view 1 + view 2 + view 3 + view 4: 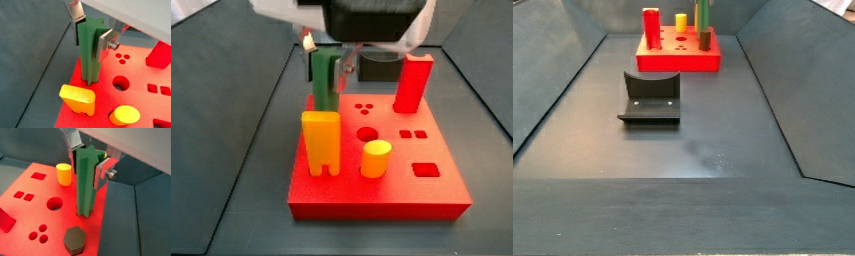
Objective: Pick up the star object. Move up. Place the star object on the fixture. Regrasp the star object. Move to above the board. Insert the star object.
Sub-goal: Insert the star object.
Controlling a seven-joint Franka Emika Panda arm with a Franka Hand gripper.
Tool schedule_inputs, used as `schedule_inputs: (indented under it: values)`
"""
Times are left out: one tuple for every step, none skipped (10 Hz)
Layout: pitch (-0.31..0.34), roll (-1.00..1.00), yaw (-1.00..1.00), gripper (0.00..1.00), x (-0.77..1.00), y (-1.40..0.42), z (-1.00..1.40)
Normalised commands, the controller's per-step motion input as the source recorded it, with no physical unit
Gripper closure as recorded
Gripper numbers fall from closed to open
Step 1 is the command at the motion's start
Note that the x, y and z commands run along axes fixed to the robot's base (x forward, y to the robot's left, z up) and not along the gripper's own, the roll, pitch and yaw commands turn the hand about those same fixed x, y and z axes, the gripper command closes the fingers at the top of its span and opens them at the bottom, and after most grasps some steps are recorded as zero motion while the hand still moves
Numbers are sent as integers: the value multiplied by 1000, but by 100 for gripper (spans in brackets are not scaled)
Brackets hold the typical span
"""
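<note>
The green star object [88, 55] stands upright with its lower end at the red board [140, 95], near the board's edge. I cannot tell how far it sits in a hole. My gripper [91, 32] is shut on its upper end, one silver finger on each side. Both wrist views show this grip; in the other the gripper [87, 159] holds the bar [85, 183] over the board [70, 218]. In a side view the gripper [329, 55] and bar [322, 80] are at the board's [372, 205] far left. The dark fixture [651, 98] stands apart, in front of the board [680, 62].
On the board stand a yellow-orange block peg [319, 140], a yellow cylinder peg [374, 158], a tall red peg [413, 82] and a brown hexagonal peg [74, 239]. Several shaped holes lie between them. Dark bin walls slope up on both sides.
</note>
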Motion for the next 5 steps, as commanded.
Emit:
schedule_inputs:
  values:
    - [-93, 37, -97, 100, -51, -40, -840]
    - [-154, 63, -34, 100, -163, 0, -803]
    - [-249, -137, 0, 100, -60, 0, -374]
    - [-193, -113, 0, 100, 0, 0, -254]
    - [0, 0, 0, 100, 0, 0, 0]
